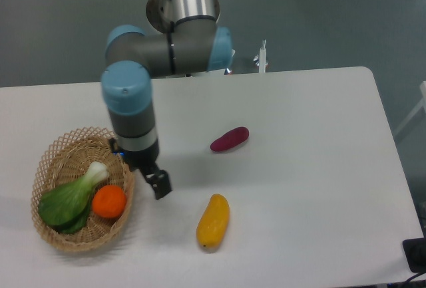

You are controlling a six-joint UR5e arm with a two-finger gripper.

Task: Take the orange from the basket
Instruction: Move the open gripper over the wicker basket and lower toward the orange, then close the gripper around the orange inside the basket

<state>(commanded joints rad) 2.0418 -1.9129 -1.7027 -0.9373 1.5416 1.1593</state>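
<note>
The orange [109, 201] is a small round bright-orange fruit lying in the right part of the tan wicker basket [56, 158] at the table's left. A green leafy vegetable [70, 198] lies beside it on its left, touching it. My gripper [158, 185] hangs from the arm just right of the basket's rim, well above the table, to the right of the orange. Its dark fingers hold nothing that I can see; the view does not show whether they are open or shut.
A yellow-orange mango-shaped fruit [213, 221] lies on the white table [299, 188] right of the gripper. A purple sweet potato [229, 139] lies farther back. The arm's blue-capped link [128, 102] stands over the basket's right edge.
</note>
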